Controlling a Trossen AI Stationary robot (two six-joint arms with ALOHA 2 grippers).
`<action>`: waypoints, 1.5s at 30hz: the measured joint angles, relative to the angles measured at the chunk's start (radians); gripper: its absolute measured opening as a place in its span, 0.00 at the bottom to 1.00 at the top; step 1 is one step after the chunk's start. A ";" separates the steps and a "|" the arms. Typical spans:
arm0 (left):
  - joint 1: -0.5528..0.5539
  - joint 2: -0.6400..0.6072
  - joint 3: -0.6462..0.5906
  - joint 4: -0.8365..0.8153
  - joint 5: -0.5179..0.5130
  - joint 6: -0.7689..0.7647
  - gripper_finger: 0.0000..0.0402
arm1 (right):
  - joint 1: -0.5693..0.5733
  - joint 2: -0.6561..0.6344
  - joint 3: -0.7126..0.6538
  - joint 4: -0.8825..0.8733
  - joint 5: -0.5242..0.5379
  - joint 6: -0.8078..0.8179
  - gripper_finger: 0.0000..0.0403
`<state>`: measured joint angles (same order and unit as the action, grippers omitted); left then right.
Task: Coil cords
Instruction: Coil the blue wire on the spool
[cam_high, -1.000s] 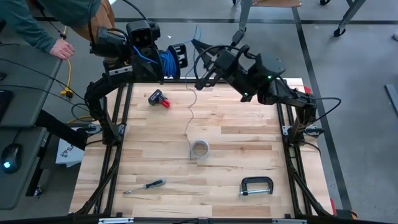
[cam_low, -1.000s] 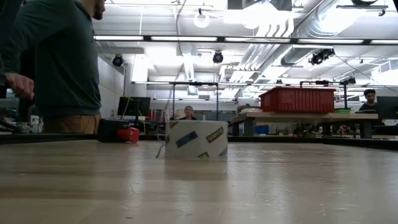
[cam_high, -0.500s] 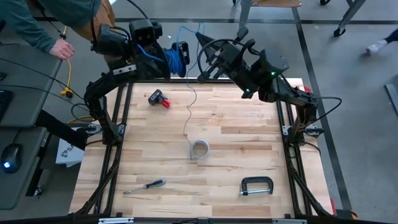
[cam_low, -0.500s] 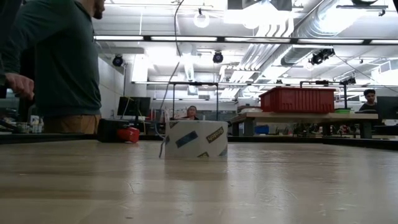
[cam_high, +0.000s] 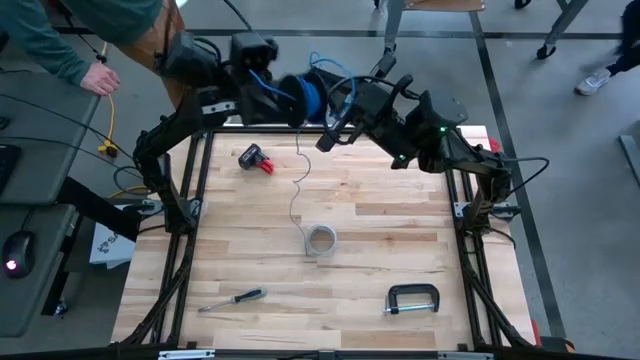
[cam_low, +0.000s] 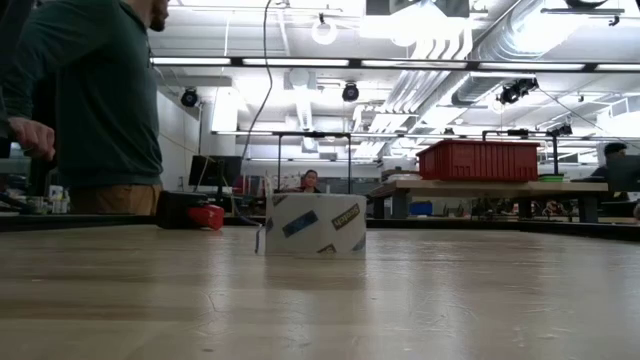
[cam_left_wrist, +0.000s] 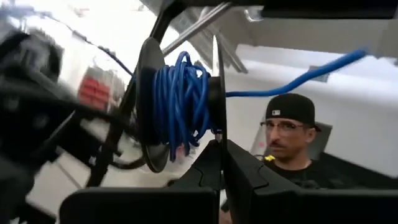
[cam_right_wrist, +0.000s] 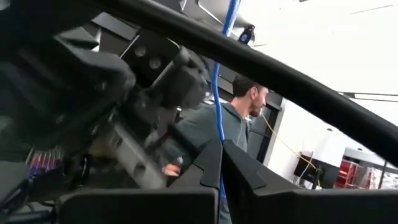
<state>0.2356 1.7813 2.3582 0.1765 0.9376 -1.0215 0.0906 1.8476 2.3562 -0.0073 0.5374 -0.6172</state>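
The blue cord (cam_high: 312, 92) is wound in several turns on a black reel (cam_left_wrist: 149, 112) above the table's far edge. My left gripper (cam_high: 290, 98) is shut at the reel. A strand of the blue cord (cam_left_wrist: 311, 73) leads off to my right gripper (cam_high: 338, 118), which is shut on it just to the right. The pale grey cord (cam_high: 298, 185) hangs from up near the grippers down to the tape roll (cam_high: 320, 240). It shows as a thin line in the low view (cam_low: 262, 120). What holds its upper end is hidden. My left gripper pinches the reel's thin black flange (cam_left_wrist: 216, 106) between its two shut fingers, at the flange's edge. The reel with the blue coil (cam_left_wrist: 180, 115) is lifted clear of the table. My right gripper pinches a single strand of the blue cord (cam_right_wrist: 218, 134) between its shut fingers. The strand runs on beyond the fingertips, clear of the table.
On the table lie a red and black tool (cam_high: 257, 158) at the far left, a screwdriver (cam_high: 232, 297) at the near left and a black clamp (cam_high: 412, 298) at the near right. A person (cam_high: 100, 78) stands beyond the far left corner by a yellow cable.
My left gripper has carried the blue coil toward the table's right edge, close to my right gripper. My right gripper has swung about above the far edge and come slightly nearer. The grey cord's upper part has shifted with them; its lower end stays at the tape roll.
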 joint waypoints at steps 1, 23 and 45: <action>-0.004 0.002 0.000 -0.012 0.004 -0.007 0.00 | 0.004 -0.002 0.000 -0.012 0.009 0.000 0.00; -0.007 0.006 -0.003 -0.289 0.047 -0.241 0.00 | 0.103 -0.051 0.000 -0.400 0.285 0.105 0.00; -0.032 0.017 -0.003 -0.238 0.134 -0.330 0.00 | 0.150 -0.099 -0.001 -0.781 0.202 0.671 0.00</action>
<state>0.2041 1.7980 2.3550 -0.0613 1.0715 -1.3512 0.2405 1.7485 2.3554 -0.7878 0.7391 0.0542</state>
